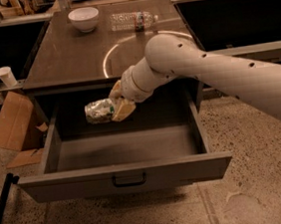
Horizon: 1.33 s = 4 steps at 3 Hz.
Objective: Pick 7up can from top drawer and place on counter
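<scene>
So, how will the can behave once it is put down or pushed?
The can, held sideways by the hand above the open drawer, looks dented, so probably light, thin and easy to crush further. Laid on its side on the counter, it may roll, though the dents could slow it.

Tool [115, 106] w/ 7up can [98, 111] over top drawer [186, 167]; bowl [83, 18], bottle [132, 21] on counter [69, 56] behind.

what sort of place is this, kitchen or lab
Likely a mock kitchen in a lab: counter with bowl and bottle, speckled floor, loose cardboard. The gripper holds the 7up can over the open top drawer.
</scene>
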Available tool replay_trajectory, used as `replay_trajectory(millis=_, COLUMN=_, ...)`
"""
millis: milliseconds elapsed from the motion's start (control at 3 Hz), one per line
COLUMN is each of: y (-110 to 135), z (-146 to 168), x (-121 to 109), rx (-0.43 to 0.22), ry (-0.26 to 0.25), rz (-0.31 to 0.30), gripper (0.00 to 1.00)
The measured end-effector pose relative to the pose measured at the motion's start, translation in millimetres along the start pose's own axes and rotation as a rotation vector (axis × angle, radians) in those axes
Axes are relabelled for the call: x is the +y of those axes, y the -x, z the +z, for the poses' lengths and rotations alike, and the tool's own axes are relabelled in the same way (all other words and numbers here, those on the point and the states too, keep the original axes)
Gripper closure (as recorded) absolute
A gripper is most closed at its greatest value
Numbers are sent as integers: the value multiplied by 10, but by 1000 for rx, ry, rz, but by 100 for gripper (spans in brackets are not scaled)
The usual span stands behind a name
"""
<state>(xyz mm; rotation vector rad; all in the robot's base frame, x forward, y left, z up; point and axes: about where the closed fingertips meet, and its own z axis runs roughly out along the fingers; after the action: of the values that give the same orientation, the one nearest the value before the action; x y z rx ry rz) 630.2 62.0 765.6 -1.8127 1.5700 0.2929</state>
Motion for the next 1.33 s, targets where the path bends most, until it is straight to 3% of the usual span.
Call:
replay_trajectory(millis=667, y=311, z=-306, x=-302, rx=-22, ry=-90, rz=-44, gripper=100)
replay_trajectory(millis=1000, y=311, z=-306, x=-303, rx=-22, ry=-91, rz=-44, gripper=100)
replay_trajectory(millis=1333, y=402, z=-434, x=-493, rx=-33, ry=-150, rz=-53, gripper=100)
